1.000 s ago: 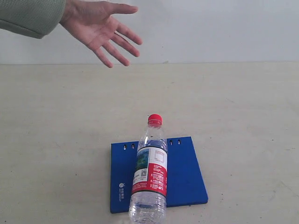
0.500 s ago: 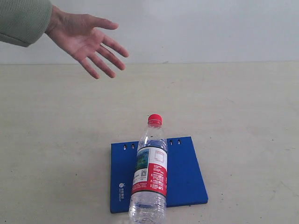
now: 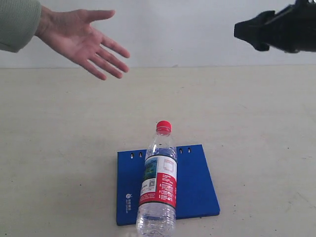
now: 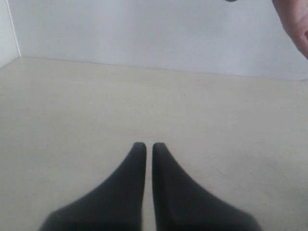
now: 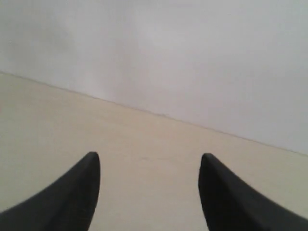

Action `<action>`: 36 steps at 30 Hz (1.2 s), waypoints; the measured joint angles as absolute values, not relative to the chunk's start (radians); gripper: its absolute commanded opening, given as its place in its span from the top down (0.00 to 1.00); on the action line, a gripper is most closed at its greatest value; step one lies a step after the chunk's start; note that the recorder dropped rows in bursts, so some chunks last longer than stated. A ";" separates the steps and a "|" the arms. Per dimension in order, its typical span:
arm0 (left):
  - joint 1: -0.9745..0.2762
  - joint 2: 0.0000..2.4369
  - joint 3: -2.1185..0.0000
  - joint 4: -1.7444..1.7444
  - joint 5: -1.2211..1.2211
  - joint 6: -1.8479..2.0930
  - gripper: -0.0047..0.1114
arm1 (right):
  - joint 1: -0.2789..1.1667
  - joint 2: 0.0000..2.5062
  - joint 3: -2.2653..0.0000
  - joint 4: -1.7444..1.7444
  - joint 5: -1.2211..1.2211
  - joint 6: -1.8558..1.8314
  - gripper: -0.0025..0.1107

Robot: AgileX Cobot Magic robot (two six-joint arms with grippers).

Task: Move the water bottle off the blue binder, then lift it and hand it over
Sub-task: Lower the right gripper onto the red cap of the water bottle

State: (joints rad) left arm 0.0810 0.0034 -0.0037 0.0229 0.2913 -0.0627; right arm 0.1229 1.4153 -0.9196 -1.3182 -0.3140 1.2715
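Lying across the flat royal-blue ring binder (image 3: 195, 182), the clear plastic, red-capped water bottle (image 3: 158, 185) shows a red, white and green-blue label with a QR code; its print and the binder's white logo are unreadable. Left gripper (image 4: 145, 147) is closed on nothing; right gripper (image 5: 149, 161) is partly open, empty.

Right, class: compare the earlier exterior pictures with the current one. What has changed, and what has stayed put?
The person's hand has drifted left, toward the picture's edge. The dark right arm has come into view at the upper right. Nothing was grasped or released. The water bottle rests on the blue binder exactly as before.
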 measured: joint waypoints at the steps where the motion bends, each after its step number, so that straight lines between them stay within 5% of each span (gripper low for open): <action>1: 0.081 0.003 -0.004 0.023 0.291 -0.063 0.92 | 0.175 1.442 -0.976 -1.318 -0.133 1.250 0.49; 3: 0.081 0.003 -0.004 0.023 0.291 -0.063 0.92 | 0.294 1.493 -1.087 -1.135 0.272 1.086 0.49; 5: 0.081 0.003 -0.004 0.023 0.291 -0.063 0.92 | 0.340 1.521 -1.136 -0.749 0.412 0.756 0.49; 17: 0.081 0.003 -0.004 0.023 0.291 -0.063 0.92 | 0.349 1.733 -1.314 0.487 0.797 -0.256 0.49; 33: 0.081 0.003 -0.004 0.023 0.291 -0.063 0.92 | 0.461 1.933 -1.359 0.552 0.620 -0.326 0.48; 36: 0.081 0.003 -0.004 0.023 0.291 -0.063 0.92 | 0.461 1.936 -1.363 0.449 0.607 -0.258 0.40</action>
State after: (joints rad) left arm 0.0810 0.0034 -0.0037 0.0229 0.2913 -0.0627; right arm 0.4606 1.9360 -1.3632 0.4494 0.6073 -0.2576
